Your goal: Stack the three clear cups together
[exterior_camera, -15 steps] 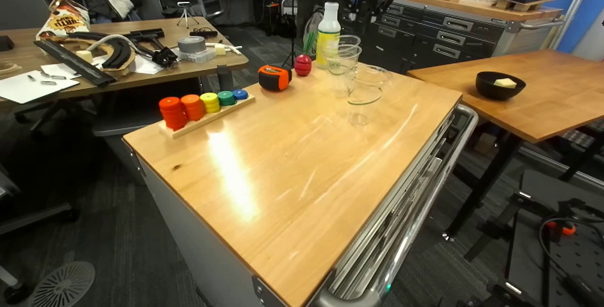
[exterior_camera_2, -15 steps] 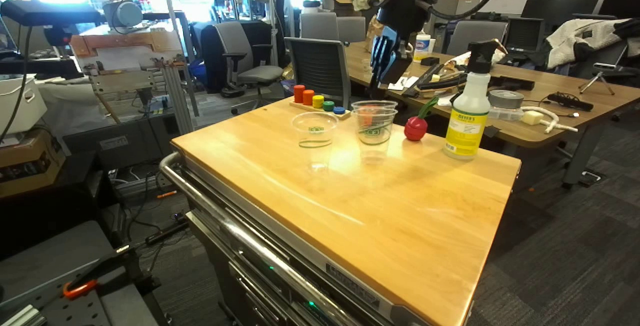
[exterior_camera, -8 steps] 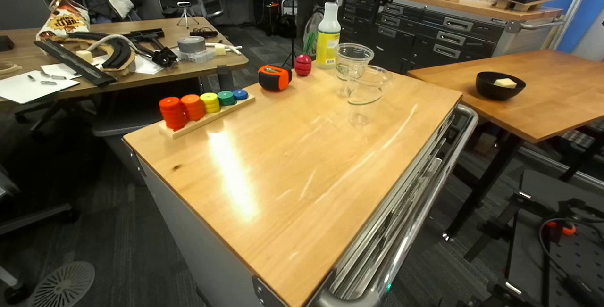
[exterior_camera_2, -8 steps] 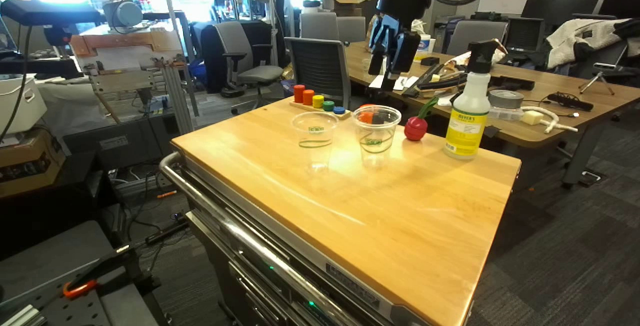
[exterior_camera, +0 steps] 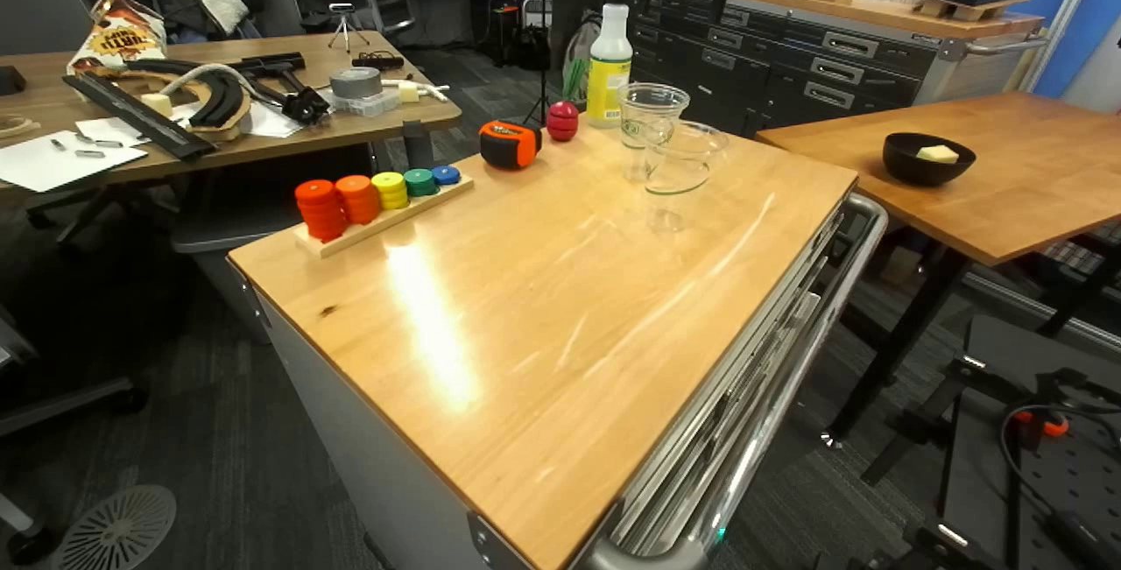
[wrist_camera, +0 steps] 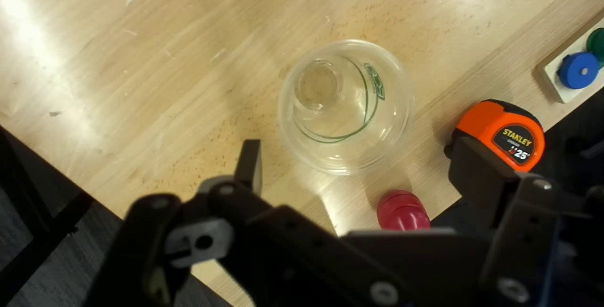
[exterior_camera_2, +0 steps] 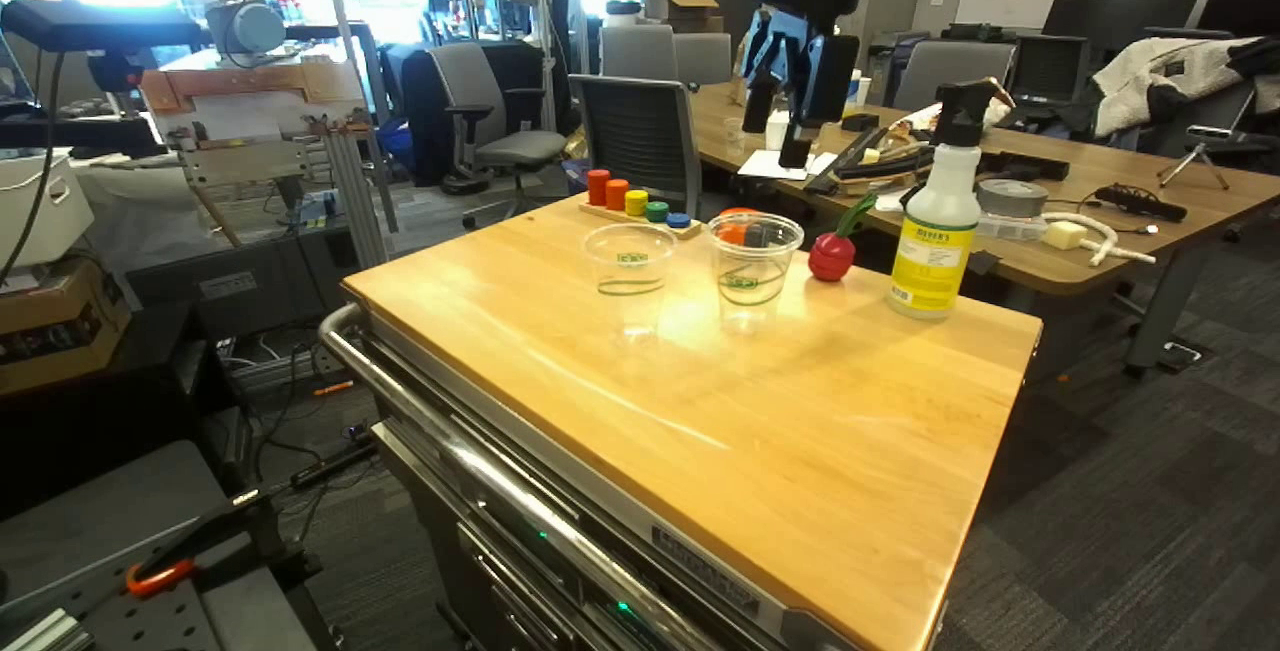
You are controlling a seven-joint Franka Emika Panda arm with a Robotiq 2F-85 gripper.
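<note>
While a row of coloured rings (exterior_camera_2: 636,203), red through orange, yellow and green to blue, stands by the far edge of the wooden top (exterior_camera_2: 820,461) in an exterior view, a single clear cup (exterior_camera_2: 632,274) stands upright a little nearer the front. Just to its right, with a gap between, two nested clear cups (exterior_camera_2: 752,278) stand upright, their rims showing as close, doubled lines. Behind them sits an orange and black tape measure (wrist_camera: 507,130), partly seen through the clear walls. Over this part hangs the gripper (wrist_camera: 359,168), well apart from the cups; the wrist view shows its fingers spread wide, with the nested cups below and part of the single cup at the upper edge. Farther right comes a red, radish-like toy (exterior_camera_2: 832,257) with green leaves, near the nested cups. Rightmost, a spray bottle (exterior_camera_2: 932,251) stands upright, its label yellow and its head black.
</note>
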